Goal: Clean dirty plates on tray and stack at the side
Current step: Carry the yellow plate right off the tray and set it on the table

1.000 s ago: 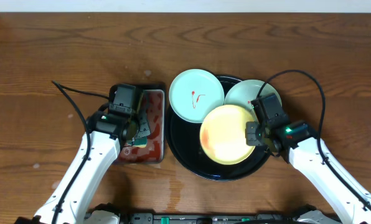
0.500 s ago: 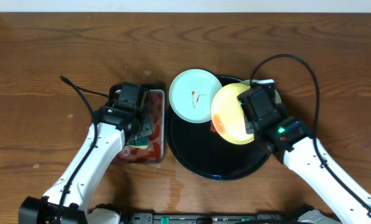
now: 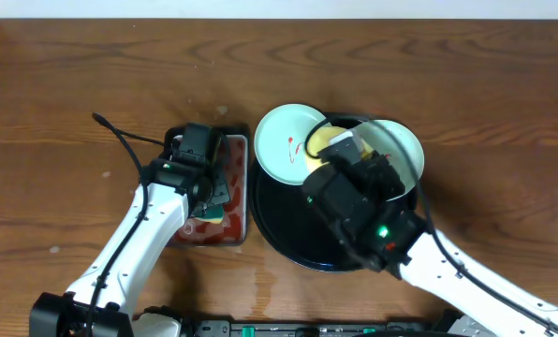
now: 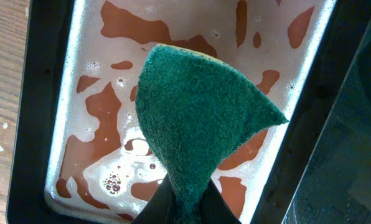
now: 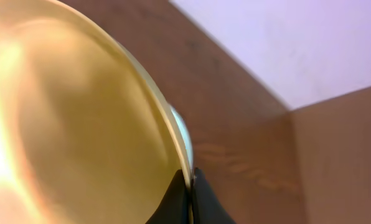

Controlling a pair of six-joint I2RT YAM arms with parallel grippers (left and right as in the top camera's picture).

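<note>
Right gripper: clamped on the rim of the yellow plate. The plate is held up off the black tray and tilted steeply. From overhead, the right wrist covers most of it; only a yellow edge shows.

Left gripper: clenched on a green sponge. The sponge hangs over the small metal tray, which holds soapy water. You cannot tell whether the sponge touches the water.

Obstructions: the right arm lies across the middle of the black tray. The small metal tray sits just beside the black tray's left rim.

Other plates: one mint plate with small red smears overhangs the black tray's upper-left rim. The second mint plate lies at the tray's upper right, partly behind the right wrist and under a cable loop.

Surface: brown wood-grain tabletop. A few pale specks lie left of the left arm, and a dull patch shows near the front edge. A pale wall runs behind the table.

Change from earlier frames: one second ago the yellow plate was already held above the black tray. Half a second ago it was raised, with its face visible from above. The right arm has since swung left across the tray. The left arm, the sponge and both mint plates are unchanged since half a second ago.
</note>
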